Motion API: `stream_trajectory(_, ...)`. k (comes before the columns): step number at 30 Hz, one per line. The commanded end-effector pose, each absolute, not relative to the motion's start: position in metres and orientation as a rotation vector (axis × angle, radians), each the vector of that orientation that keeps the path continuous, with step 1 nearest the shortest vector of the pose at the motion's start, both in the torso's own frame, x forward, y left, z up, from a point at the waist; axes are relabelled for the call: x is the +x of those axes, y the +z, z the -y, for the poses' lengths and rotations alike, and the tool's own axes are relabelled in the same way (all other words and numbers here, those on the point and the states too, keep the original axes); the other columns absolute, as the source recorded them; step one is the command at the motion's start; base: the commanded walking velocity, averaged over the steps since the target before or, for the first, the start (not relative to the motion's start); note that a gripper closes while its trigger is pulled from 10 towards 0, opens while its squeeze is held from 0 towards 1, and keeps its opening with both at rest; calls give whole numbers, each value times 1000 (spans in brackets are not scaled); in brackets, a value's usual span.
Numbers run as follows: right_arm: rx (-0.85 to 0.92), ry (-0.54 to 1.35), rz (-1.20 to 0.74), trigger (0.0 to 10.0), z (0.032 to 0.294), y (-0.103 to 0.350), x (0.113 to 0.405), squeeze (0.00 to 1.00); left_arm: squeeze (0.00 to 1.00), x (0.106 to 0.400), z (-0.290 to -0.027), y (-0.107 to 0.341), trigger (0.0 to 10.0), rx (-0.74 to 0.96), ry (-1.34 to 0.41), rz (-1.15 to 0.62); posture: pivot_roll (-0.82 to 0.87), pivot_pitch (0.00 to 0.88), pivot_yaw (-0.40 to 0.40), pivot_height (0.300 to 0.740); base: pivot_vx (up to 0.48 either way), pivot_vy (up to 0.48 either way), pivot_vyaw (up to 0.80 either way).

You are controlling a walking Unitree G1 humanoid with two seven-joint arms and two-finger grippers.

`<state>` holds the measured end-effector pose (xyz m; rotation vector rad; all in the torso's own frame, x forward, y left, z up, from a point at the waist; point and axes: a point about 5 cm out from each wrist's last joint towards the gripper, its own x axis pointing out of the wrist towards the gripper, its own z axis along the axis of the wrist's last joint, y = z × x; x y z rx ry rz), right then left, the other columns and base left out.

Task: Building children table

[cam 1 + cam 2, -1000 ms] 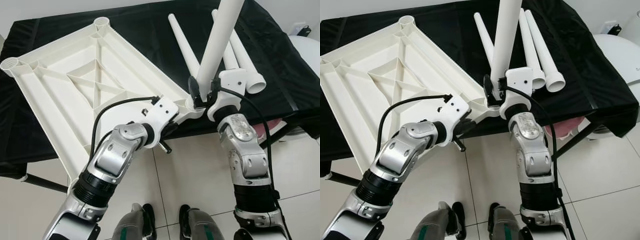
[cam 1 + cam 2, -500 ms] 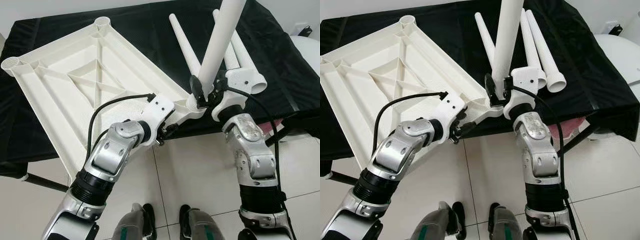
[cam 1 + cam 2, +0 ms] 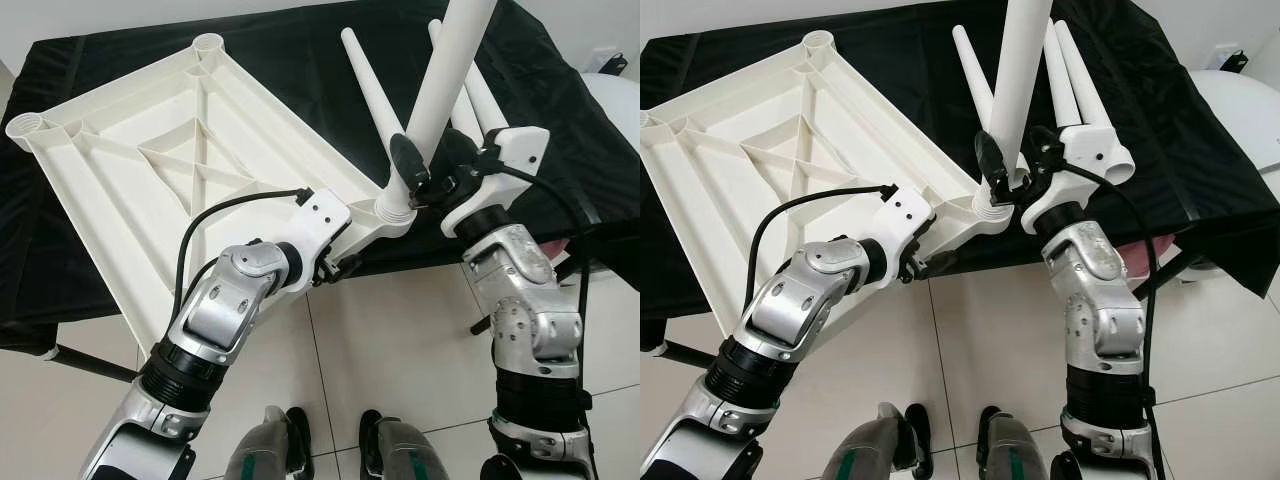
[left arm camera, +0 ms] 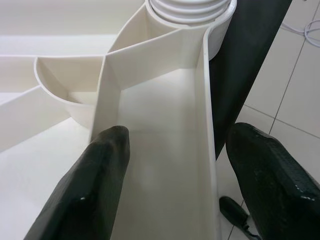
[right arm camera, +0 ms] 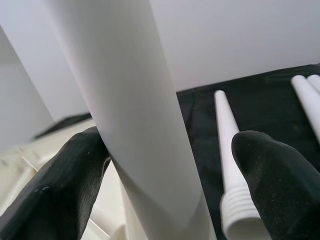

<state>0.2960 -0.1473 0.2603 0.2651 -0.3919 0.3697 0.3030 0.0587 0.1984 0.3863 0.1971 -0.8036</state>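
1. The right gripper (image 3: pixel 428 172) stands spread around the upright leg (image 3: pixel 437 85), one finger touching it, the other apart. The leg sits in the corner socket (image 3: pixel 396 211) just below the fingers, so it could lean or cross-thread.
2. The left gripper (image 4: pixel 172 165) straddles the rim of the upturned tabletop (image 3: pixel 160 165), jaws apart; the top could shift when twisted.
3. Spare legs (image 3: pixel 470 105) lie beyond and could roll.

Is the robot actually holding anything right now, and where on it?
The left gripper straddles the near edge wall of the upturned tabletop by the corner socket. The right gripper is open around the upright leg, one finger touching near its base.
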Motion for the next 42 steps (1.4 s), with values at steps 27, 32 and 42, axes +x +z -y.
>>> stream_trajectory(27, 246, 379, 445, 10000, 165, 272, 290, 0, 0, 295, -62, 197, 0, 434, -893, -202, -111, 214, 69, 740, 0, 0, 0)
stream_trajectory(32, 238, 371, 452, 10000, 168, 274, 289, 0, 0, 292, -60, 192, 10000, 459, -912, -222, -114, 217, 71, 740, 0, 0, 0)
stream_trajectory(42, 234, 370, 454, 10000, 170, 276, 289, 0, 0, 292, -61, 190, 10000, 489, -902, -232, -116, 218, 69, 740, 0, 0, 0)
